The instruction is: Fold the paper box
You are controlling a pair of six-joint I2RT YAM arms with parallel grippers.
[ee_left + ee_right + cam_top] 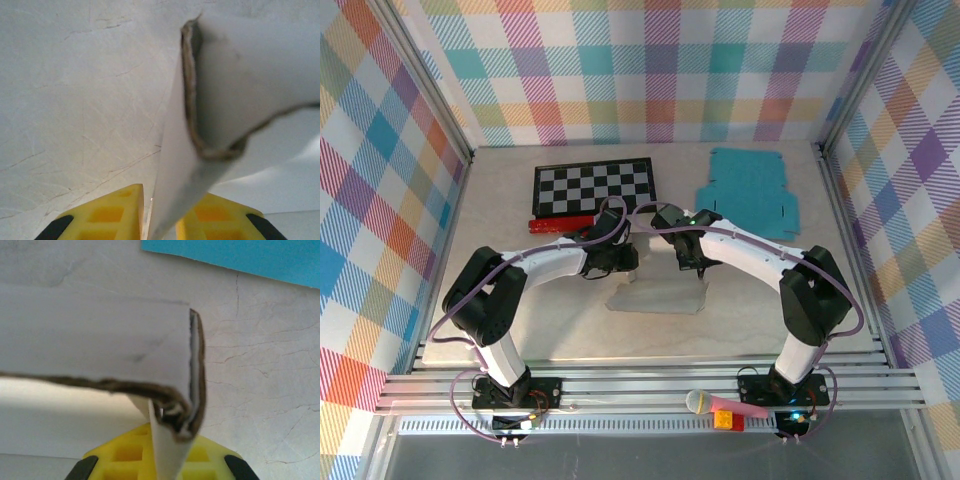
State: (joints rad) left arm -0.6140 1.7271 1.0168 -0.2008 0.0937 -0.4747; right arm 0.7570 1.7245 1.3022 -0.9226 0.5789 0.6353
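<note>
The pale paper box (657, 296) lies mid-surface, still mostly flat, with side flaps raised: the right gripper (159, 460) pinches its right flap in shut jaws, the left gripper (159, 220) has jaws slightly parted around the left flap, and most folding remains.

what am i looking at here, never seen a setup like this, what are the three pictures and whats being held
Two white robot arms are bolted at the near edge of a table. The overhead picture looks down on both. The other two come from cameras on each wrist, showing yellow fingers at the bottom.

On the table lie a grey paper box, partly folded, a flat blue cardboard cutout and a checkerboard.

The right gripper is shut on a folded box edge. The left gripper has a box flap between its fingers; whether it is pinching it, I cannot tell.
</note>
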